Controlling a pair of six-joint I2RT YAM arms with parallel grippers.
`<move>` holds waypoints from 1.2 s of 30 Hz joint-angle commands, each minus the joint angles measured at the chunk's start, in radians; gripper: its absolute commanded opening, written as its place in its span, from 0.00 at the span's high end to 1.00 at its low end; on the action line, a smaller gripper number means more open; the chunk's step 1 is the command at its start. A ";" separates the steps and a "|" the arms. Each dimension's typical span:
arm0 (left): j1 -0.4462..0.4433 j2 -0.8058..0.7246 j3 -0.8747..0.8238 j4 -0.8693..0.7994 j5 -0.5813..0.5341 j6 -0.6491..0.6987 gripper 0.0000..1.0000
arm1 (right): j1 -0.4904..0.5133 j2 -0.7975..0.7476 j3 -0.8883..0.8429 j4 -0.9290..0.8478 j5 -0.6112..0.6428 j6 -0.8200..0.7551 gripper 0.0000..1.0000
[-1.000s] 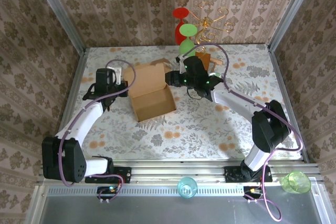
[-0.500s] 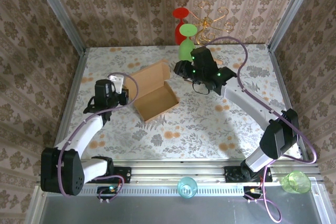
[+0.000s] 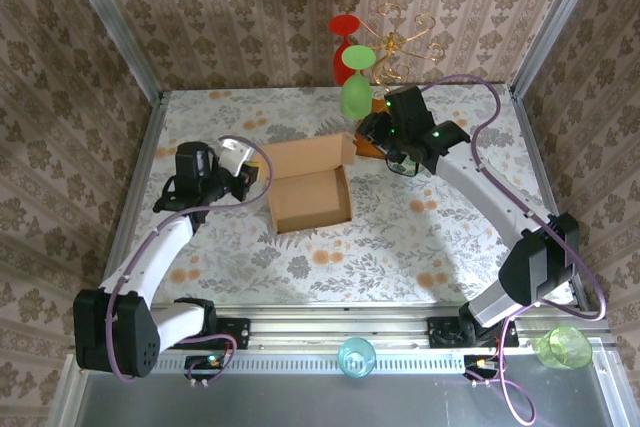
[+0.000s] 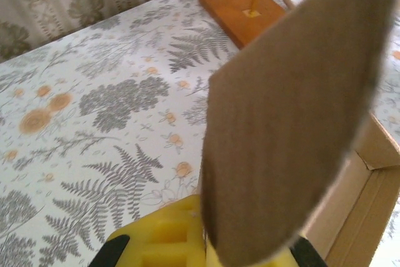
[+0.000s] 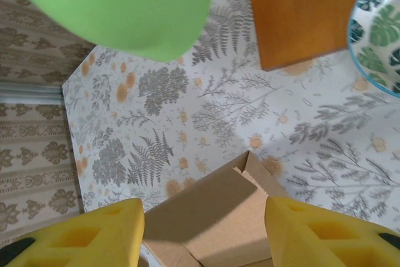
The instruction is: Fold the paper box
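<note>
**Left gripper (image 4: 206, 245) pinches a flap of the paper box (image 4: 294, 123); right fingers spread above it**

In the left wrist view, the plain light-brown flap stands up from between the yellow fingers (image 4: 156, 248), which are closed tight on its lower edge. The flap blocks most of what lies ahead of the fingertips and to their right. Further ahead, an orange-brown board (image 4: 240, 4) lies flat on the flowered table (image 4: 94, 110). It carries a small gold mark with a gold stem rising from it, too small to read.

The right gripper (image 5: 203, 229) hovers with its fingers wide apart and nothing between them. An open corner of the box lies below the gap. The board lies ahead of the fingertips. A blurred green glass (image 5: 125, 4) hangs close in front, covering the table ahead and to the left. The rim of a leaf-patterned dish (image 5: 378, 35) shows to the right.

From above, the box sits open between the two grippers.
</note>
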 commanded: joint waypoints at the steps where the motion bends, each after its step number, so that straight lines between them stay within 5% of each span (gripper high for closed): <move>1: -0.045 0.045 0.066 -0.071 0.054 0.095 1.00 | -0.015 -0.037 -0.034 -0.033 0.000 0.064 0.44; 14: -0.138 0.146 0.039 0.080 -0.102 -0.008 1.00 | -0.103 -0.008 -0.191 0.110 -0.211 0.265 0.43; 23: -0.162 0.180 0.015 0.125 -0.161 -0.016 1.00 | -0.177 0.015 -0.203 0.132 -0.217 0.231 0.47; 36: -0.188 0.226 -0.017 0.204 -0.200 -0.052 1.00 | -0.194 0.164 -0.170 0.259 -0.397 0.285 0.52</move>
